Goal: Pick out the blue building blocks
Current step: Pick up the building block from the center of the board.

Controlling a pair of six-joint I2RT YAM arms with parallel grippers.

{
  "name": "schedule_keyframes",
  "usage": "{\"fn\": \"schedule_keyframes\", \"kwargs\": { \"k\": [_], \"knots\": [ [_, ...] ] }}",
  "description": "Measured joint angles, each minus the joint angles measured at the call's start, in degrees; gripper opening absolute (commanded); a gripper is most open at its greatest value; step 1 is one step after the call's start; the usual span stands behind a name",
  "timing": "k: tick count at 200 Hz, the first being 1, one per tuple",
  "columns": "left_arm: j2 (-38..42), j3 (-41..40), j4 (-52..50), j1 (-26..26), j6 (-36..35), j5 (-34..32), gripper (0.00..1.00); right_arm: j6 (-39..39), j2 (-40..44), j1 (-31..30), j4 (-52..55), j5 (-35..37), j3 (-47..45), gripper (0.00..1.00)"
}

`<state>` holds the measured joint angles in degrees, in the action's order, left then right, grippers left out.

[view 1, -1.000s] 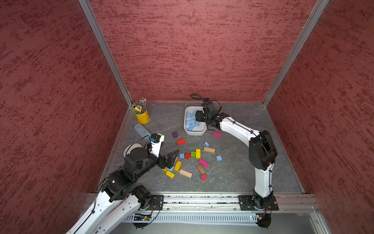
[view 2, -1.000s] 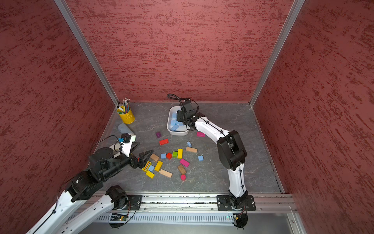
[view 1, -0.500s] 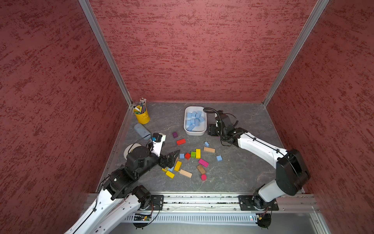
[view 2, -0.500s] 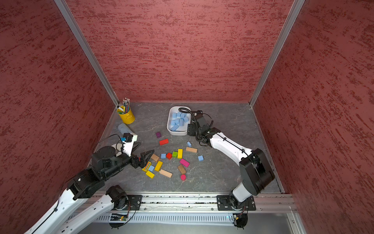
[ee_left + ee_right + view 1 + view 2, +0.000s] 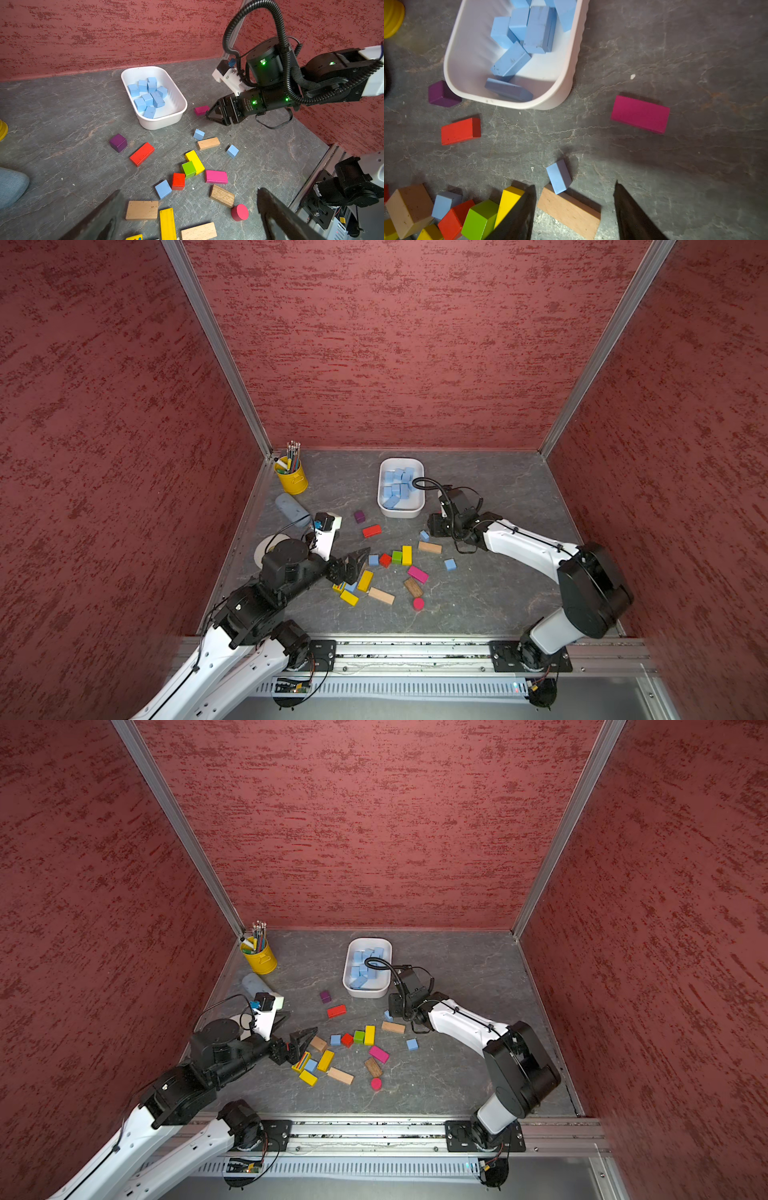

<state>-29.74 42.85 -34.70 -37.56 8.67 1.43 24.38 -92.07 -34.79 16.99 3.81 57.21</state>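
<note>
Blue building blocks (image 5: 529,31) of painted wood mostly lie heaped in the white plastic tray (image 5: 452,62), well ahead of my right fingers (image 5: 519,216); a few more lie loose on the grey stone-patterned desk (image 5: 675,62). My right fingers stand apart with nothing between them. The nearest loose piece, a small pale-blue wooden block (image 5: 559,176), sits just ahead of the tips, nearer one finger than the other, its end touching a tan wooden plank (image 5: 569,209). That plank lies right between my tips, so I judge a straight drop could land a finger on it, or closing could pinch the plank and shove the block askew. Off-centre as it is, the block may also twist out of the squeeze.

My left fingers (image 5: 276,214) are spread wide and empty. Ahead of them, a blue wooden cube (image 5: 163,188) touches a red wooden cube (image 5: 178,181); closing there might drag the red one along. Both arms reach toward the same scatter, so they may crowd each other.
</note>
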Motion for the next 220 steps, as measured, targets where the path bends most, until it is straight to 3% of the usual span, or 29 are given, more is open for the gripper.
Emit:
{"fn": "schedule_keyframes", "kwargs": {
  "k": [140, 220],
  "knots": [
    [0.02, 0.0, 0.0, 0.0, -0.02, 0.0, 1.0, -2.23, -10.32, -4.39, 0.9, 0.7, 5.01, 0.38],
    [0.02, 0.0, 0.0, 0.0, 0.0, 0.0, 1.0, -2.78, -12.2, -4.46, 1.97, 3.08, 5.33, 0.16]
  ]
}}
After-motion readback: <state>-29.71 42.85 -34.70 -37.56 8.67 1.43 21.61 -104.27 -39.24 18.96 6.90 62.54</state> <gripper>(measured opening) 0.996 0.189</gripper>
